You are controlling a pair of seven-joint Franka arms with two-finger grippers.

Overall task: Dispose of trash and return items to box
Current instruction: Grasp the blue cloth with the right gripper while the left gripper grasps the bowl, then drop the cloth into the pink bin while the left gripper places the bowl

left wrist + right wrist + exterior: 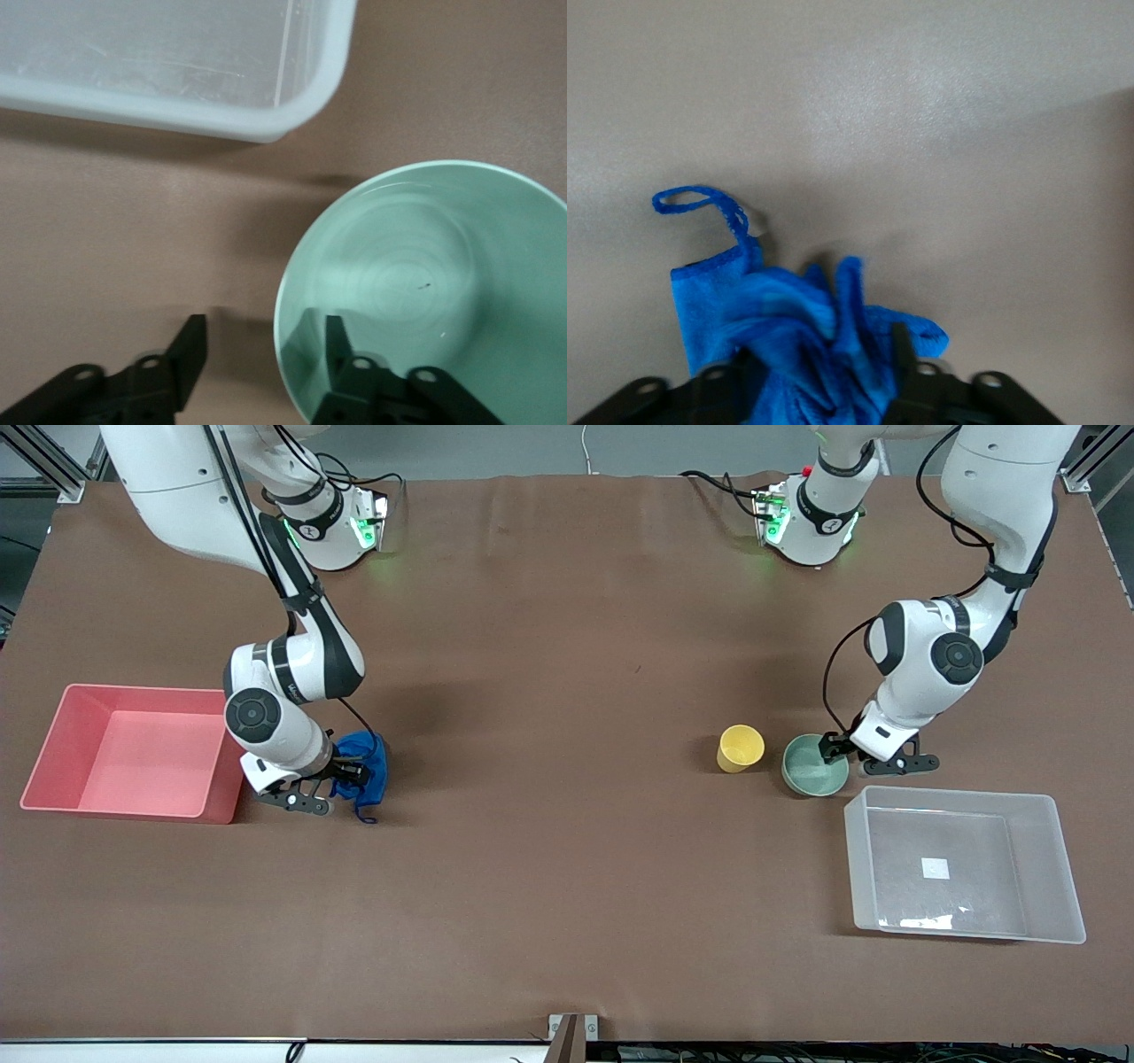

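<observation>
Right tool [347,771] open over the blue cloth [361,766] beside the pink bin [133,751]; left tool [833,749] spread astride the mint bowl's [813,766] rim, clear box [964,865] at five o'clock.

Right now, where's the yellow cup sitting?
The yellow cup stands upright on the table toward the left arm's end, right beside the mint-green bowl and farther from the front camera than the clear box.
</observation>
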